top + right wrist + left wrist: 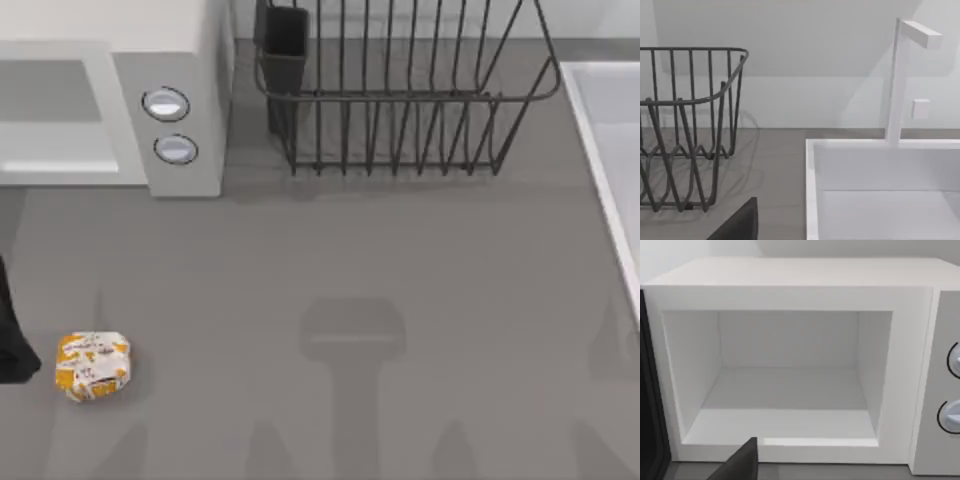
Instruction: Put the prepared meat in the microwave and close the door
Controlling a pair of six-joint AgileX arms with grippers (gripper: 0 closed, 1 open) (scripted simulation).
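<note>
Only tiny, unreadable dark print on the prepared meat [92,366].

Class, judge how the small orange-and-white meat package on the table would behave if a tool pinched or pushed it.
The prepared meat looks low and squarish with rounded corners, so it would probably slide rather than roll or tip. Its wrapper looks printed and smooth, so it may be a bit slippery. Being small, it is likely light, and a push across the grey table might turn it.
</note>
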